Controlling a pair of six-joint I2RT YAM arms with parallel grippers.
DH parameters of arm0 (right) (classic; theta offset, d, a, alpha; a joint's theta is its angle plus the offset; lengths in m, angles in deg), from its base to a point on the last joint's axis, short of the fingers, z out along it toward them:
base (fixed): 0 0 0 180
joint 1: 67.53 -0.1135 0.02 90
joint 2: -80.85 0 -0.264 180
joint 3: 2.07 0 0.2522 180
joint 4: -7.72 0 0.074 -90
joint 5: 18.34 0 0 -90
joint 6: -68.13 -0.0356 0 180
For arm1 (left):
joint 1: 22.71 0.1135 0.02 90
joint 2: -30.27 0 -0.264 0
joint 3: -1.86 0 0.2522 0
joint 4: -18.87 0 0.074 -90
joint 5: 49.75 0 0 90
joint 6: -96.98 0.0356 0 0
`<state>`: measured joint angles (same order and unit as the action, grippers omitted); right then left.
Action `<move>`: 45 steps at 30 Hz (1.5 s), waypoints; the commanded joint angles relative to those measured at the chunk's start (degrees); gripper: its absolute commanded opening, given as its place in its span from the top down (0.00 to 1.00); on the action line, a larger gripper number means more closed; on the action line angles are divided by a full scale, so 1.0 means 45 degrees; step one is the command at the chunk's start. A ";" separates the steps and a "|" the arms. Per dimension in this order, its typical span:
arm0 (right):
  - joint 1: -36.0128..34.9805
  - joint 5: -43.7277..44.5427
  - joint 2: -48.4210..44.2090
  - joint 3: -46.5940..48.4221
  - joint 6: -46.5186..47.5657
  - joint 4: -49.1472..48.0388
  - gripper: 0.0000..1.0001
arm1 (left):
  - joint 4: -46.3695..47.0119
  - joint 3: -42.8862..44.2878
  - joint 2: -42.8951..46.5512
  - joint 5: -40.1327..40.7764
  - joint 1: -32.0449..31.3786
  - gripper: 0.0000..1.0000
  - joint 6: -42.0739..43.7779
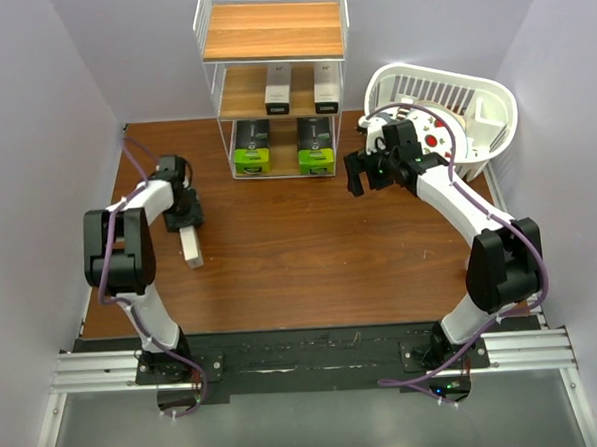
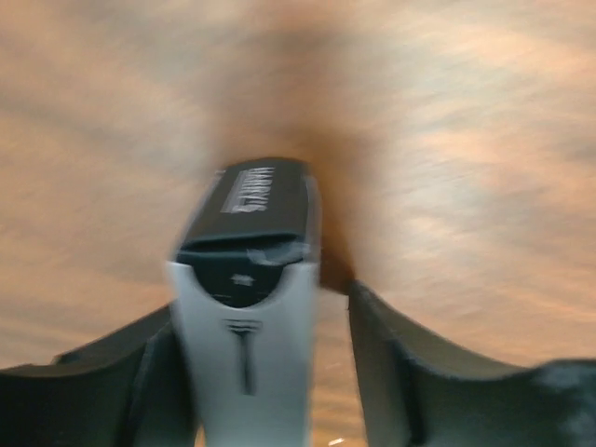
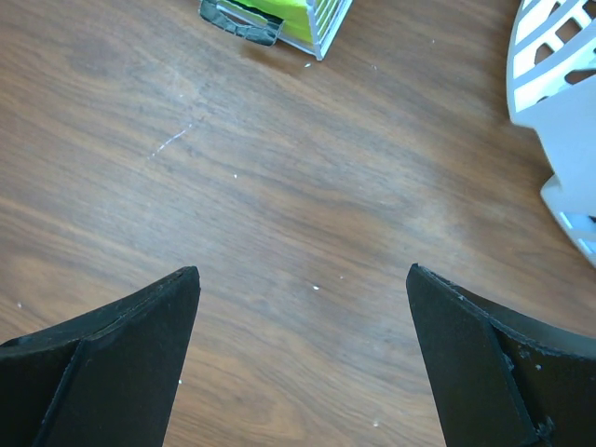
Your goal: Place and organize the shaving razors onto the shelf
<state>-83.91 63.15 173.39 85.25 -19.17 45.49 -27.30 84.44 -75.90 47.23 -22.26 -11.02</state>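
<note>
The tall white wire-frame shelf (image 1: 273,30) with light-brown wooden tiers stands at the far edge of the brown wooden worktop (image 1: 300,253); its top tier is bare. The middle tier carries two slim white cartons with dark ends, one on the left (image 1: 277,89) and one on the right (image 1: 326,87), side by side but apart. The bottom tier carries two flat black packs with lime-green ends, a left one (image 1: 252,148) and a right one (image 1: 314,145).

The left gripper (image 1: 187,229) is low over the worktop's left side, well away from the shelf, with a third slim white carton (image 1: 192,247) between its jaws. The left wrist view is blurred; there the carton (image 2: 247,307) lies against one finger (image 2: 93,391), while a strip of worktop shows between it and the other finger, so I cannot tell whether the jaws are clamped on it.

The right gripper (image 1: 359,172) hangs near the shelf's front right corner, just beside the white slatted plastic basket (image 1: 492,98); its jaws stand wide apart over bare wood, holding nothing. The right wrist view shows a lime-green pack end (image 3: 270,11) at the top and the basket's rim (image 3: 559,74) at the right.
</note>
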 commanded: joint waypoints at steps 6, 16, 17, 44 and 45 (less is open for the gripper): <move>0.0008 -0.0644 -0.1050 -0.0428 0.0748 -0.0902 0.03 | 0.0365 0.0763 0.1185 0.0029 -0.1837 0.21 -0.1039; -0.2585 -0.1409 -0.0602 -0.0721 -0.0989 -0.2013 0.05 | -0.0085 -0.1908 0.5875 0.0132 -0.1058 0.25 -0.0220; -0.2822 -0.1409 -0.0544 -0.0780 -0.1048 -0.2363 0.05 | 0.0302 -0.2223 0.6227 -0.0027 -0.0883 0.30 -0.0084; -0.3430 -0.0862 -0.2085 -0.2654 -0.0991 -0.2523 0.03 | 0.3080 -0.4335 0.4882 -0.2509 -0.2890 1.00 0.0759; -0.3430 -0.0843 -0.2144 -0.2674 -0.0952 -0.2504 0.02 | 0.3060 -0.4374 0.4902 -0.2509 -0.2951 1.00 0.0700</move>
<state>-99.39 58.53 166.46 74.04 -23.37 36.75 -15.78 66.30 -55.31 36.98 -33.78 -7.09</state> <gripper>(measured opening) 0.972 0.013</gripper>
